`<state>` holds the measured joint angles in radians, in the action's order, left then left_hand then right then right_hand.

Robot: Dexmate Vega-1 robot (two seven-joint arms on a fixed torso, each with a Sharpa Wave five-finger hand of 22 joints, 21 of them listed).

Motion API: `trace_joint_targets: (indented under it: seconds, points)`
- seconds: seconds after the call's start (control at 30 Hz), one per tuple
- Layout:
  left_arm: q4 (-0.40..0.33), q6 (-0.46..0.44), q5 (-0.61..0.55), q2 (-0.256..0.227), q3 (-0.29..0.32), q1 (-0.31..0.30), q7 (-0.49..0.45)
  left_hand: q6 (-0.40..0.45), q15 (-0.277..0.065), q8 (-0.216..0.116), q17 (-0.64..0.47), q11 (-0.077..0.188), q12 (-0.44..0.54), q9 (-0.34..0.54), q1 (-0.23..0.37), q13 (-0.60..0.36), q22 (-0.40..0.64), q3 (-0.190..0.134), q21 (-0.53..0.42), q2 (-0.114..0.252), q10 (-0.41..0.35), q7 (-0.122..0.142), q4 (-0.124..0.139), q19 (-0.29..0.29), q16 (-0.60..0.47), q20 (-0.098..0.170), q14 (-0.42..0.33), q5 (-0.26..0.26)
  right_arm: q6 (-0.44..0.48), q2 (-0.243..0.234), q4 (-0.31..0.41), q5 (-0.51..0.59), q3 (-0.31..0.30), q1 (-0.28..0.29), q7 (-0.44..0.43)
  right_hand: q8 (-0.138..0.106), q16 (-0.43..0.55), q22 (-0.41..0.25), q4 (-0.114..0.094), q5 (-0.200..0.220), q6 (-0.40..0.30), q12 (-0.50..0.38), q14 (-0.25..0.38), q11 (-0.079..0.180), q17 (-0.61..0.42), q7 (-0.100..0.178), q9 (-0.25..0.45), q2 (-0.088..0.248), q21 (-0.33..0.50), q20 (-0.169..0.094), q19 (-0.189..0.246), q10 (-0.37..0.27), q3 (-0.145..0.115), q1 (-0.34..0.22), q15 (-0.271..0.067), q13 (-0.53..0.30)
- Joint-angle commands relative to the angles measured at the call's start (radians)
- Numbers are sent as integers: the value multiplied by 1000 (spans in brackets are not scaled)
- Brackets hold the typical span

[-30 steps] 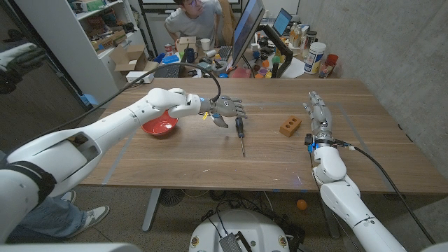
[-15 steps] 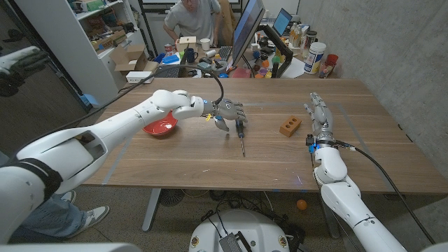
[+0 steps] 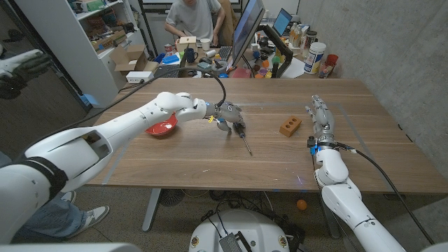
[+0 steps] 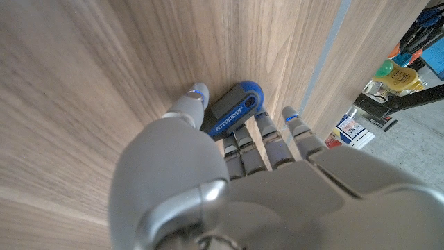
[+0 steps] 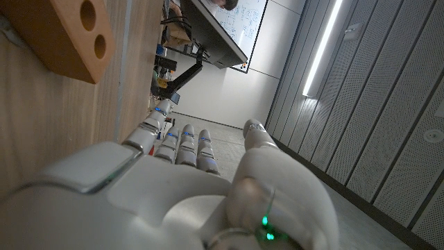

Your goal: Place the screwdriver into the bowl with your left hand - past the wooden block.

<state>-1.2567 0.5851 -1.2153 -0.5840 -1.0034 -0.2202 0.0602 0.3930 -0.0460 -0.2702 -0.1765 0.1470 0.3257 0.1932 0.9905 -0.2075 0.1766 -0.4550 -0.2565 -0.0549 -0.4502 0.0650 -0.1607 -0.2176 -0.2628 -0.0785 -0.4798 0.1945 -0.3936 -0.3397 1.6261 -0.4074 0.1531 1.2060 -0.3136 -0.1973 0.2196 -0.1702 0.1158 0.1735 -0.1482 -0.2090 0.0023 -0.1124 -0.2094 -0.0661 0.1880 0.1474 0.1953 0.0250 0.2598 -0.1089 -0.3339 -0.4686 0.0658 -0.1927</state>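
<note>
My left hand (image 3: 227, 115) is curled over the blue and black handle of the screwdriver (image 3: 246, 143) at the middle of the table. Its metal shaft slants toward the near right with the tip on the wood. In the left wrist view the fingers (image 4: 267, 142) and thumb wrap the screwdriver handle (image 4: 232, 114). The red bowl (image 3: 159, 128) sits to the left, partly behind my left forearm. A wooden block (image 3: 290, 126) with three holes lies to the right of the screwdriver; the right wrist view also shows the block (image 5: 66, 35). My right hand (image 3: 320, 117) stands near the right edge, fingers straight and holding nothing.
A person (image 3: 198, 15) sits behind the table's far edge beside a monitor (image 3: 245, 31). Bottles and small items (image 3: 315, 56) crowd the desk at the back right. Shelves with boxes (image 3: 119, 49) stand at the back left.
My left hand has come down and closed around the screwdriver handle. The shaft has swung from pointing straight toward me to slanting to the right. The right hand has stayed put.
</note>
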Motion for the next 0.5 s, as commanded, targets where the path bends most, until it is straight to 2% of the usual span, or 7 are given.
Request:
trace_joint_targets:
  seconds: [0.03,0.1,0.2,0.23,0.3,0.37,0.5]
  points:
    - [31,-21,26,24,-13,2,6,47,-62,-8,-5,8,3,6,26,-2,5,23,-35,3,-57,-12,1,-125,-15,16,-74,-3,-14,4,-23,-14,-9,-1,12,2,-3,-1,2,7,-3,4,4,-6,-1,7,3,-10,-3,7,2,-5,5,4,2,-4]
    - [30,-31,28,24,-11,-3,-3,115,-78,-23,-7,11,10,7,58,-3,6,27,-53,21,-115,-19,-2,-196,-27,36,-136,-5,-15,4,-27,-17,-9,-4,17,3,-3,-1,2,7,-2,4,4,-6,-1,7,3,-10,-3,7,3,-5,5,5,2,-4]
    - [29,-46,30,25,-9,-10,-20,191,-106,-39,-10,36,29,7,92,-3,5,32,-73,40,-213,-12,-4,-276,-54,68,-233,-13,-14,3,-31,-19,-8,-8,21,3,-4,-1,2,7,-2,4,4,-7,-1,7,3,-11,-3,7,3,-6,6,5,2,-4]
    - [29,-51,30,24,-8,-12,-27,230,-116,-47,-8,27,38,7,106,-4,5,34,-85,44,-256,-15,-5,-314,-64,82,-278,-16,-14,3,-33,-20,-8,-9,23,3,-4,-1,2,7,-2,4,4,-7,-1,7,3,-11,-3,7,3,-6,6,6,2,-4]
    - [27,-56,32,24,-9,-14,-30,274,-131,-58,-5,41,42,7,120,-3,6,31,-95,54,-293,-15,-4,-348,-70,88,-324,-17,-13,3,-34,-21,-8,-10,24,3,-4,-1,2,7,-2,4,4,-8,-1,7,3,-12,-3,7,3,-6,6,6,2,-4]
    - [20,-75,29,21,-4,-24,-51,341,-137,-78,-4,42,49,8,127,-3,7,29,-109,62,-340,-12,-1,-389,-77,95,-374,-15,-12,3,-36,-24,-7,-11,28,2,-4,-1,2,7,-2,4,4,-8,-1,7,3,-12,-3,7,3,-5,7,6,2,-4]
    - [11,-92,27,15,-1,-34,-75,412,-151,-97,-4,42,63,7,138,-3,8,25,-135,79,-422,-8,2,-459,-88,106,-448,-10,-10,2,-37,-26,-7,-12,31,2,-4,-1,2,7,-2,4,4,-8,-1,6,3,-13,-3,7,3,-5,8,7,1,-4]
